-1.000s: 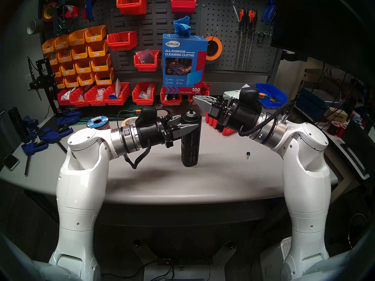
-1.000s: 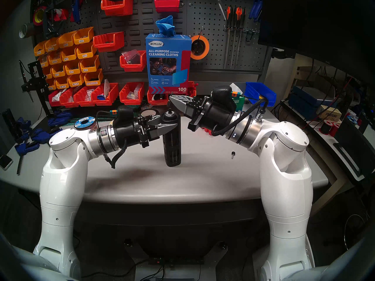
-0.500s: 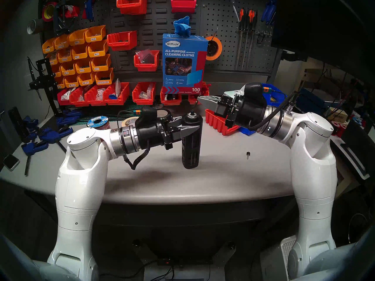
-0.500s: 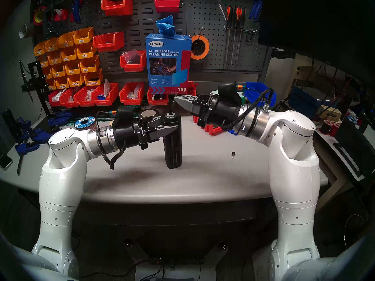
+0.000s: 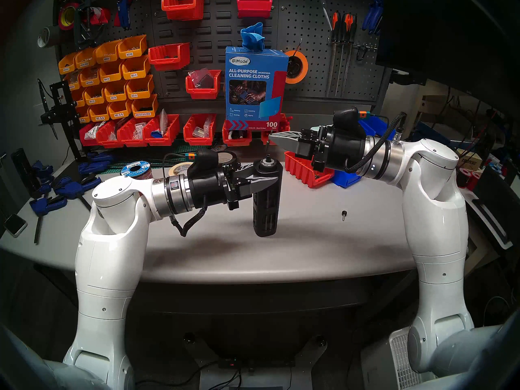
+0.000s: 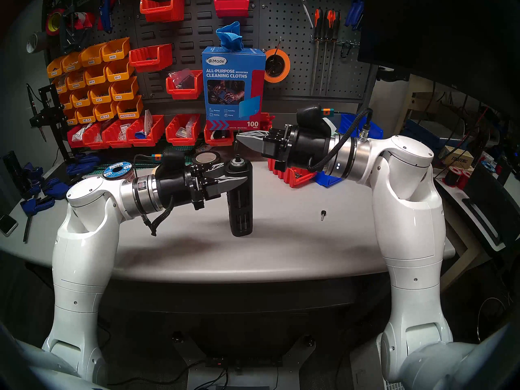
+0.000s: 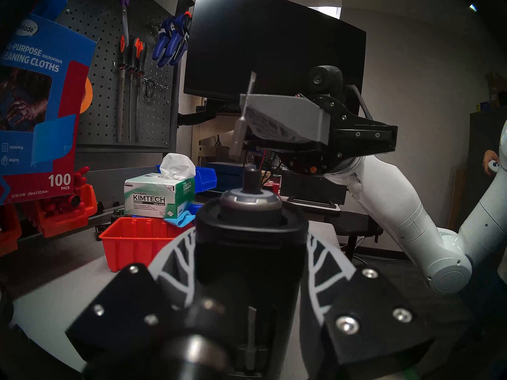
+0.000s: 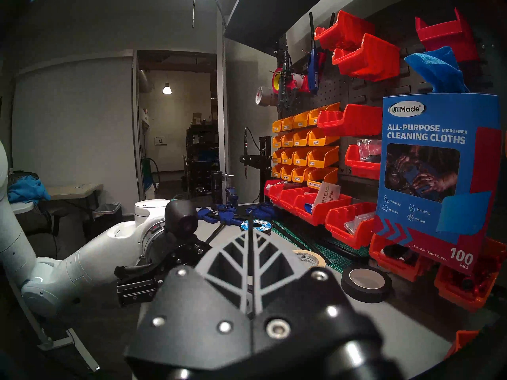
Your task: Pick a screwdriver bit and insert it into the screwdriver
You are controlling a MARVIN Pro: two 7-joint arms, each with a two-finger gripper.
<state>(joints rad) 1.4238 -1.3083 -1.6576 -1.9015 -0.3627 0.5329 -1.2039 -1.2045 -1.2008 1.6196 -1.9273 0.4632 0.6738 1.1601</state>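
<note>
The right gripper (image 5: 272,139) edges back in over the table (image 5: 309,240), jaws clenched on the screwdriver bit (image 7: 245,116), which hangs near upright just above the screwdriver (image 5: 266,198). Half a second ago it sat only slightly further right; now the bit's lower end is almost over the socket (image 7: 251,176), not yet in. The left gripper (image 5: 267,181) keeps its jaws clamped round the upper body, and the screwdriver stays at the same height. Judging by this, insertion is next: a small shift, then straight down.
</note>
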